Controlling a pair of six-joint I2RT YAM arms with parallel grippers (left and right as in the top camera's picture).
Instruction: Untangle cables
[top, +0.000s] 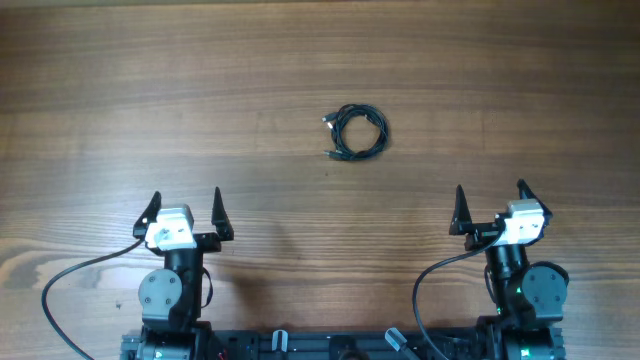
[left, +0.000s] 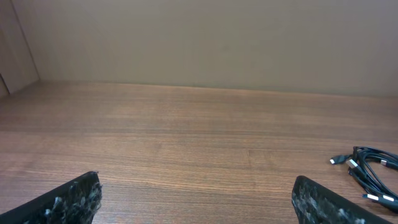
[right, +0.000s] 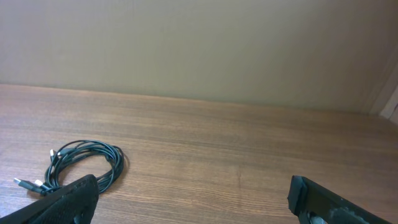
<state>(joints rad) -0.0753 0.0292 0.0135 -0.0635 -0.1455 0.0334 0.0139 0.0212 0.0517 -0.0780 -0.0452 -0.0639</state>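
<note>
Nearest me, low in the overhead view, my left claw (top: 186, 197) stands wide open with nothing in its grip. My right claw (top: 490, 192), well apart from it, is spread just as wide and holds nothing either. Both point up the wooden surface (top: 150, 90). Farther out, between the 2 claws and a little nearer the right one, the cables (top: 357, 132) lie flat in 1 small coiled bundle, well clear of both claws. Silvery plug ends (top: 327, 120) stick out on the bundle's left side. On the left wrist camera the bundle sits at the right margin; on the right wrist camera it sits low left. Beyond the surface's far edge I see a plain beige wall (left: 199, 37).
</note>
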